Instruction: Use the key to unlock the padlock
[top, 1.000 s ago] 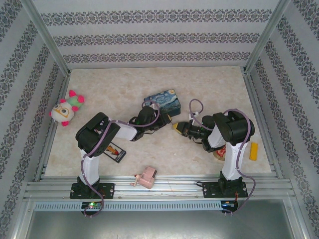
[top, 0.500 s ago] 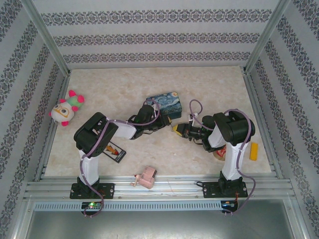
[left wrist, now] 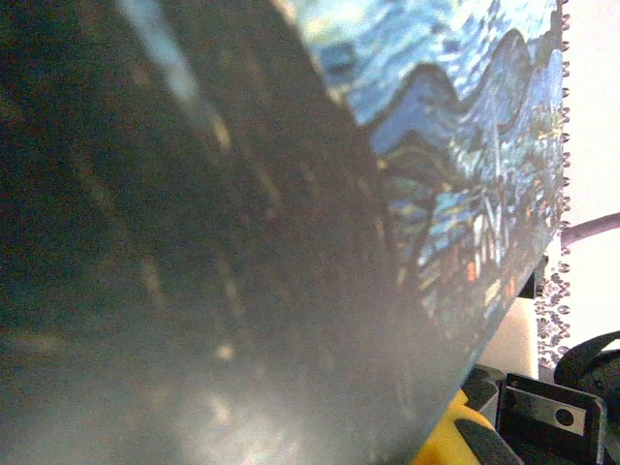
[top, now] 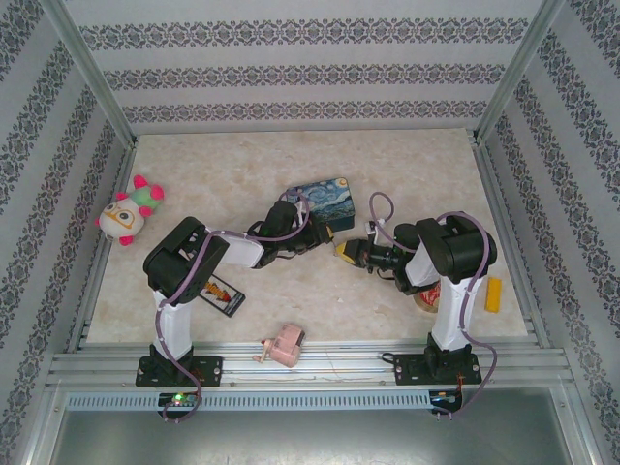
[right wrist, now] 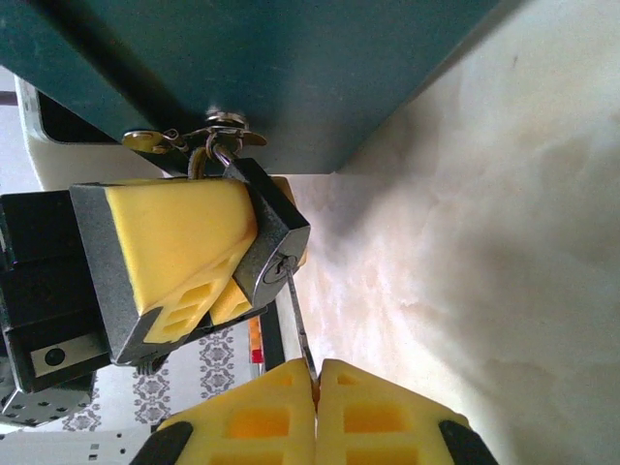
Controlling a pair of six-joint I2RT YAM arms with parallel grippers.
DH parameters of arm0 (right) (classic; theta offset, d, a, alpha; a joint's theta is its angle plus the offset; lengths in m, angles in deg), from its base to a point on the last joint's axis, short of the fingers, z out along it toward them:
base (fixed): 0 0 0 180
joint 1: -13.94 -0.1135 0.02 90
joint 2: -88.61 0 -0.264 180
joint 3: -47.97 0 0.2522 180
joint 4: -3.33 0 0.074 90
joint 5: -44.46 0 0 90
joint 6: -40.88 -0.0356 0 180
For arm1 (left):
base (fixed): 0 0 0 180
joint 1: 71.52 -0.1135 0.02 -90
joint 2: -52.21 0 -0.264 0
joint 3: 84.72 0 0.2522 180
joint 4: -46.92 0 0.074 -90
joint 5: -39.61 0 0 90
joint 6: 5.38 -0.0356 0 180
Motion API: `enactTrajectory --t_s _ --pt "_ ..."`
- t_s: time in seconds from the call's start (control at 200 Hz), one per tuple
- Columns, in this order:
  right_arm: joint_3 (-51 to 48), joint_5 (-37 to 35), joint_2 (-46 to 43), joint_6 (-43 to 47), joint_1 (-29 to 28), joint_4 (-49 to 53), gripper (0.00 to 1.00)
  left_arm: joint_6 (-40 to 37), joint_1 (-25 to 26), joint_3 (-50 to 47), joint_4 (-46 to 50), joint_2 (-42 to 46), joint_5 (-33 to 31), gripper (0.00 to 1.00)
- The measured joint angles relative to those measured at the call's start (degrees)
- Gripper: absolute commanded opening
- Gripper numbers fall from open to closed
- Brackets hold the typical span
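Half seated the key [right wrist: 298, 325] in the padlock [right wrist: 274, 232], right gripper [right wrist: 317, 376] clenched on it, left gripper [right wrist: 232, 254] seemingly clamping the padlock; risked bending it off-axis.

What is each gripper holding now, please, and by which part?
The right gripper pinches the key by its outer end, blade in the padlock; the left gripper clamps the padlock's body.

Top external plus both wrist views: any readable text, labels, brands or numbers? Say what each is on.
No text is legible in any view.
dark card: printed face, too small to read.
blue tin: painted scene, no lettering seen.
padlock: no marking readable on its keyhole face.
key: thin shaft, no marking readable.
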Motion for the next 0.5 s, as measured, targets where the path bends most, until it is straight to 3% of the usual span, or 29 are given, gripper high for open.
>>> enactTrajectory --t_s 0.41,0.5 --pt "2.95 5.68 0.55 -2.01 2.93 0.92 0.00 3.08 -0.57 0.02 -2.93 -0.35 1.49 0.00" --pt "3.72 5.92 0.92 -2.89 2.91 1.14 0.00 3.52 -0.83 0.02 -3.50 -0.63 1.46 0.06"
